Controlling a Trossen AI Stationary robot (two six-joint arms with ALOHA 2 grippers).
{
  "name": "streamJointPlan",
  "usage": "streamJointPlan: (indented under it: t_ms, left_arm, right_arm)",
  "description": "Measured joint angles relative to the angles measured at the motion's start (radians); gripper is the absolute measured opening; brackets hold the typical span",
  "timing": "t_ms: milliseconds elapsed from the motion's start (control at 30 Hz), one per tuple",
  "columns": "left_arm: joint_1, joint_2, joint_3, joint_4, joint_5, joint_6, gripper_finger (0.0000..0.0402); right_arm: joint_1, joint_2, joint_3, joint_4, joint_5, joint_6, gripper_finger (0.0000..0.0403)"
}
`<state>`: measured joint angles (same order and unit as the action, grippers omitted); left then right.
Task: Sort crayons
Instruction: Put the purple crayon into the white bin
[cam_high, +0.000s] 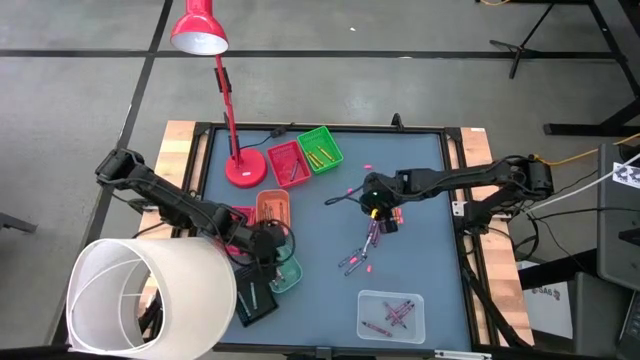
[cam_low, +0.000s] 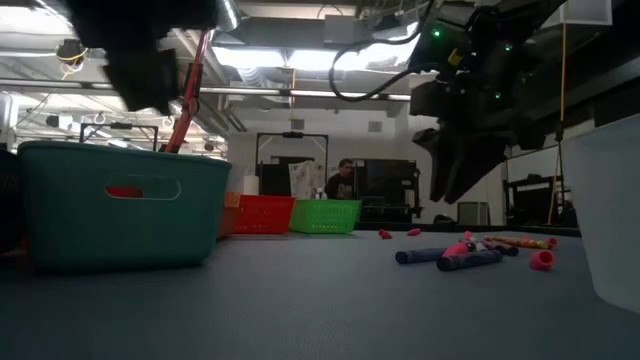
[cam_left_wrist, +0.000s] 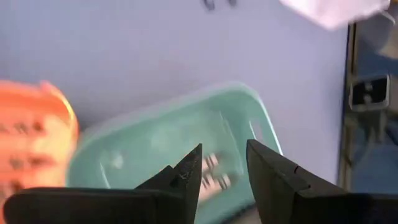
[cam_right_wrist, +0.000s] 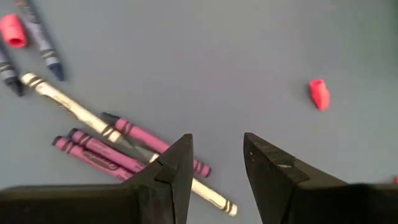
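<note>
- The worktop (cam_high: 420, 200) is a blue-grey mat framed in wood, with a red desk lamp (cam_high: 215, 60) standing at its far left and a large white cylinder (cam_high: 140, 295) at the near left corner.
- The left jaws (cam_left_wrist: 222, 180) stand open and empty above the teal tray (cam_left_wrist: 161, 149); a crayon with a pale wrapper (cam_left_wrist: 214, 174) lies in the tray just below their tips.
- Beside the teal tray sits an orange tray (cam_high: 272, 207), and farther back a red tray (cam_high: 288, 163) and a green tray (cam_high: 320, 149) stand side by side, each with crayons inside.
- The right jaws (cam_right_wrist: 216, 163) are also parted and hold nothing, hanging over the middle of the worktop.
- Directly under the right jaws lies a loose cluster of crayons (cam_right_wrist: 112, 146): pink ones, a grey one and a long pale one crossing them, the nearest ends reaching between the fingertips in the wrist view.
- Two dark blue crayons (cam_right_wrist: 40, 37) lie farther off, next to a short pink stub (cam_right_wrist: 12, 30); another pink stub (cam_right_wrist: 319, 94) sits alone on the other side, well apart.
- A clear tray (cam_high: 391, 315) near the front edge holds several more crayons.
- In the low view, a person (cam_low: 344, 178) sits far back in the room.
</note>
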<state>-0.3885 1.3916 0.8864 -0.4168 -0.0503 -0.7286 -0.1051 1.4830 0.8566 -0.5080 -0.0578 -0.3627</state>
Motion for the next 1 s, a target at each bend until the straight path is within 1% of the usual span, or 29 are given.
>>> streamJointPlan:
  t_ms: [233, 367, 500, 767, 1000]
  left_arm:
    - [0.069, 0.000, 0.000, 0.111, -0.171, 0.168, 0.0110]
    - [0.118, 0.000, 0.000, 0.164, -0.242, 0.251, 0.0110]
    - [0.170, 0.000, 0.000, 0.198, -0.256, 0.296, 0.0110]
    - [0.242, 0.004, 0.000, 0.206, -0.257, 0.319, 0.0110]
    - [0.273, 0.004, 0.000, 0.213, -0.255, 0.347, 0.0110]
  right_arm:
    - [0.001, 0.004, 0.000, -0.001, -0.129, -0.095, 0.0140]
    - [0.001, 0.016, -0.002, -0.007, -0.138, -0.144, 0.0140]
    - [0.001, 0.045, -0.002, -0.018, -0.136, -0.196, 0.0140]
    - [0.001, 0.109, -0.002, -0.015, -0.134, -0.263, 0.0140]
    - [0.001, 0.131, -0.002, -0.016, -0.073, -0.301, 0.0140]
